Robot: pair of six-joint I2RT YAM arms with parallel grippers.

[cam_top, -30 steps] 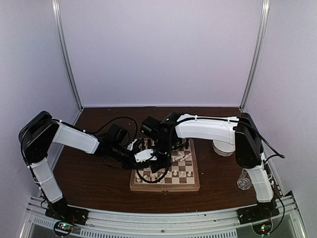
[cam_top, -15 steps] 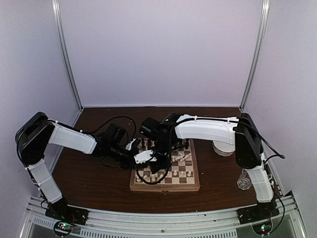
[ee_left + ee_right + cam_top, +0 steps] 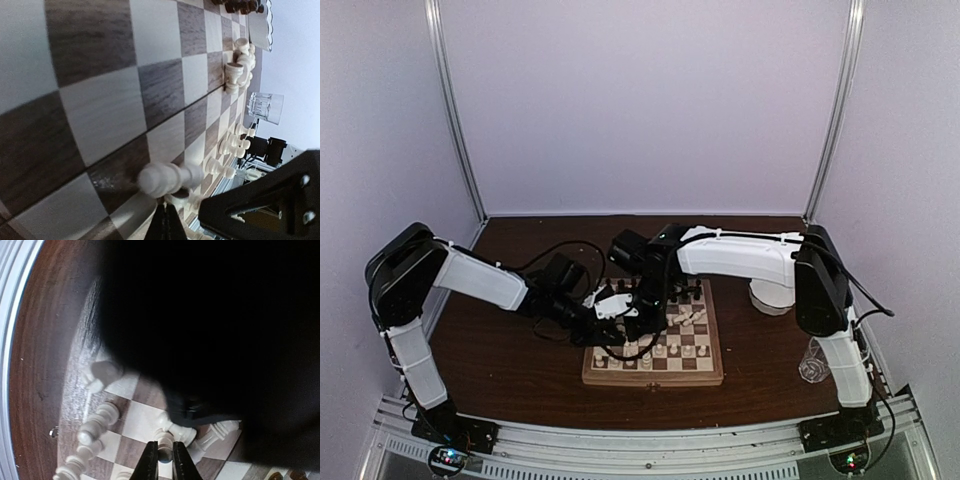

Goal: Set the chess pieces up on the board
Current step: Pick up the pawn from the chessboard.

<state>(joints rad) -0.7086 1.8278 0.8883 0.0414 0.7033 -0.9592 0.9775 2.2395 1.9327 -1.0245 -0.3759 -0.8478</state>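
The board lies mid-table with cream chess pieces along its near rows and dark ones at the far edge. Both grippers meet over its left half. My right gripper is shut on a cream piece standing among other cream pieces; a dark arm shape hides most of that view. My left gripper is shut with no gap, low over the board. A blurred cream piece sits just past its tips; contact cannot be told.
A white scalloped bowl stands right of the board and a clear glass sits near the right arm's base. The glass also shows beyond the board in the left wrist view. The two arms crowd the board's left side.
The left gripper has hardly moved over the board. The right gripper's fingers have drawn slightly tighter on the cream piece.
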